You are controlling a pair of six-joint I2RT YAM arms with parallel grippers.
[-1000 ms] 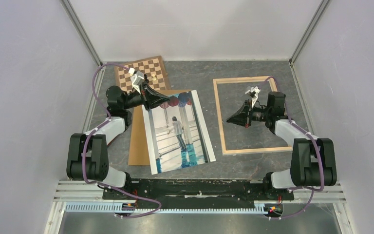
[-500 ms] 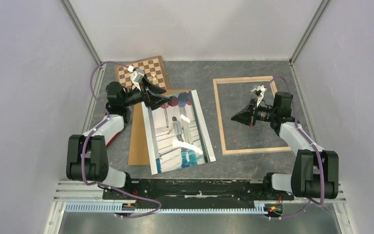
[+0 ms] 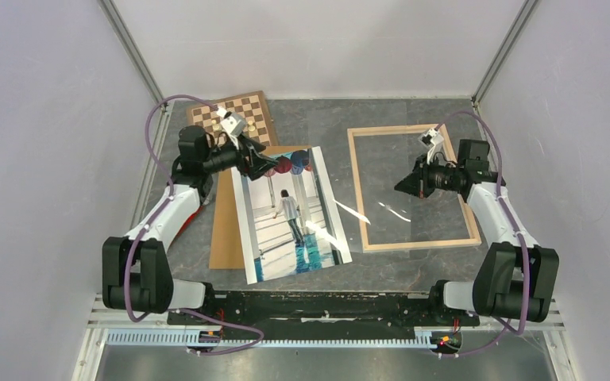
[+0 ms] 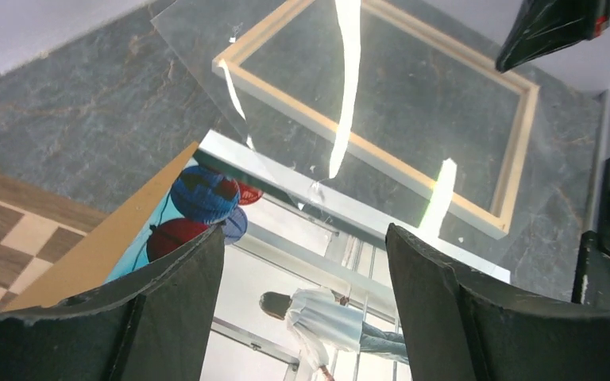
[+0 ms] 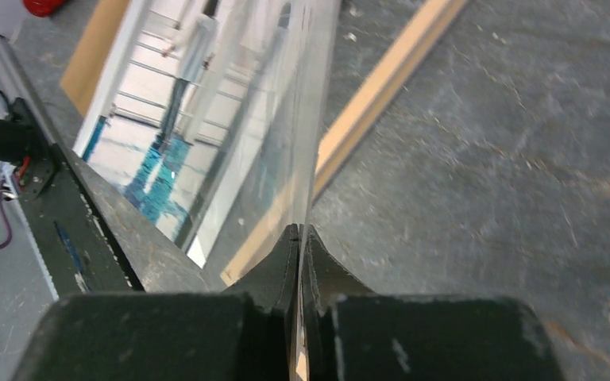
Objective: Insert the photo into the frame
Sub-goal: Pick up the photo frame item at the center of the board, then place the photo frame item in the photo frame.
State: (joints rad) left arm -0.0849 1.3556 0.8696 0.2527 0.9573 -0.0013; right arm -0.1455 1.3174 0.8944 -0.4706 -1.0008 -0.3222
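The photo [image 3: 290,214] lies face up, partly on a brown board, left of the frame [image 3: 359,190], whose thin wooden bars lie flat on the table. My left gripper [image 3: 270,164] hovers open over the photo's lantern end. In the left wrist view its fingers [image 4: 175,294] stand wide apart above the photo [image 4: 270,278], holding nothing. My right gripper [image 3: 401,185] is over the frame, shut on the edge of a clear sheet [image 3: 381,182]. The right wrist view shows that clear sheet [image 5: 310,119] pinched edge-on in the right gripper [image 5: 298,234], reaching out toward the photo [image 5: 159,119].
A brown backing board [image 3: 224,230] lies under the photo's left side. A chessboard [image 3: 238,115] with a few pieces sits at the back left behind my left gripper. The clear sheet [image 4: 302,95] hangs over the frame [image 4: 349,143] and the gap beside the photo.
My left gripper has opened and barely moved. My right gripper has moved right and farther back, carrying the clear sheet over the frame.
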